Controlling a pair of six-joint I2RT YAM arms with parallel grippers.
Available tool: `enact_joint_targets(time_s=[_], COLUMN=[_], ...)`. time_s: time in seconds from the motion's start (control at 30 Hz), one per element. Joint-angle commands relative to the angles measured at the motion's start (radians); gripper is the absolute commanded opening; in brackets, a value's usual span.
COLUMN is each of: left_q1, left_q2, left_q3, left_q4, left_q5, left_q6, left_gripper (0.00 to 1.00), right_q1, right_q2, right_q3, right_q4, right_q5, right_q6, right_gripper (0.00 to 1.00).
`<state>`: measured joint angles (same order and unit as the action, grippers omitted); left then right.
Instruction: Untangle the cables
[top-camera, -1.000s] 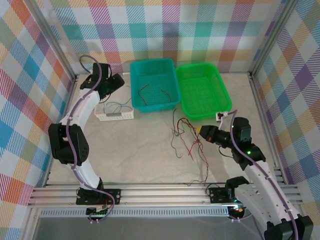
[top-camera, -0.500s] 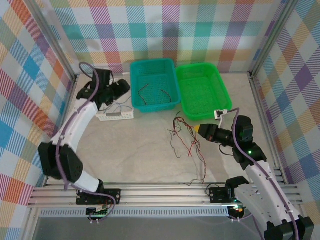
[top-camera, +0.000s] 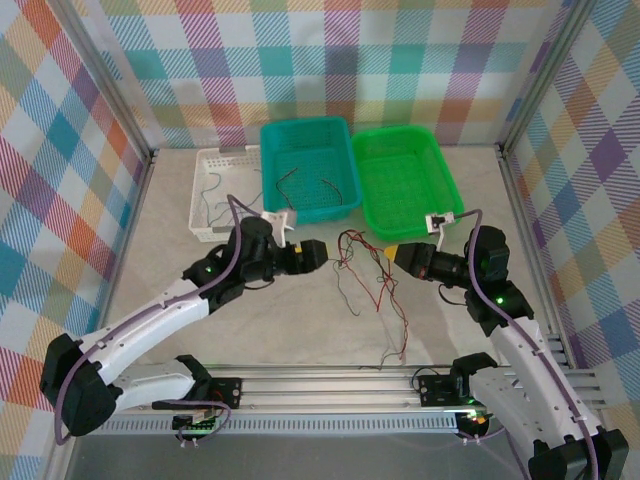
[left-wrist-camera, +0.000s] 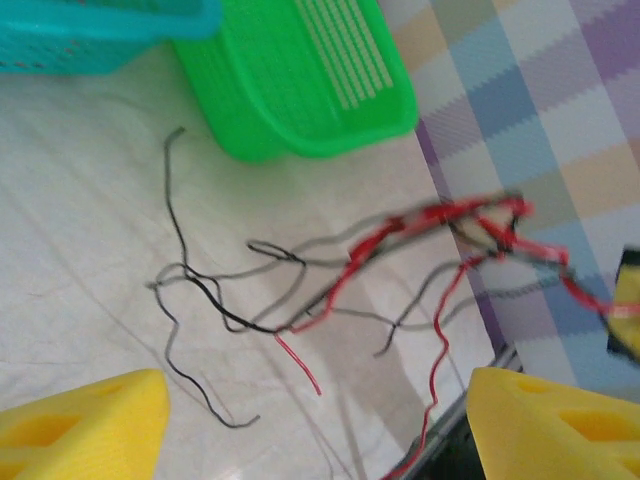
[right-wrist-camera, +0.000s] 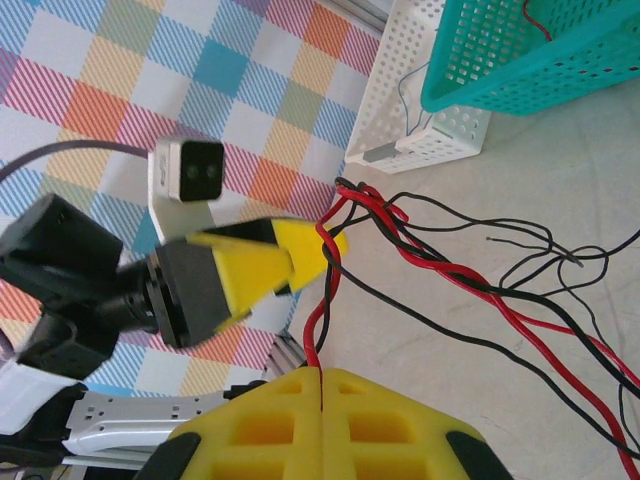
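Separation step, I'd say: right end effector pinches red cable, left end effector wide, next should take one black cable.

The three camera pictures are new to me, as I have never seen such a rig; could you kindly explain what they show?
Two white robot arms are bolted at a table's near edge. The wide picture looks down from above and behind them; the two close-ups come from cameras on the wrists. On the pale table lie a tangle of thin red, black and grey cables, a teal plastic basket with two wires in it, a green plastic basket and a white perforated basket also holding wires. The right gripper has its yellow fingers shut on a red cable. The left gripper holds its yellow fingers open, facing the tangle, with nothing held.
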<state>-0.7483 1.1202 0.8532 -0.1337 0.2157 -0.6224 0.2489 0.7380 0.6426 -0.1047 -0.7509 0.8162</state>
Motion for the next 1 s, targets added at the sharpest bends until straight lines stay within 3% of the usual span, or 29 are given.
enact_joint_targets(time_s=[0.0, 0.37, 0.7, 0.97], left_q1=[-0.056, -0.164, -0.174, -0.174], left_q2=[-0.015, 0.109, 0.133, 0.149], left_q3=[-0.034, -0.022, -0.01, -0.007], left_q4=[0.116, 0.166, 0.095, 0.09], left_q5=[-0.004, -0.071, -0.17, -0.186], left_q6=[0.055, 0.083, 0.135, 0.161], left_gripper=[0.75, 0.58, 0.27, 0.0], right_q1=[0.006, 0.024, 0.029, 0.036], right_q2=[-0.014, -0.015, -0.028, -0.028], right_q3=[0.038, 0.04, 0.044, 0.048], right_q4=[0.045, 0.061, 0.047, 0.049], right_q5=[-0.038, -0.057, -0.054, -0.058], right_q6=[0.024, 0.047, 0.045, 0.046], right_gripper=[0.0, 0.0, 0.0, 0.0])
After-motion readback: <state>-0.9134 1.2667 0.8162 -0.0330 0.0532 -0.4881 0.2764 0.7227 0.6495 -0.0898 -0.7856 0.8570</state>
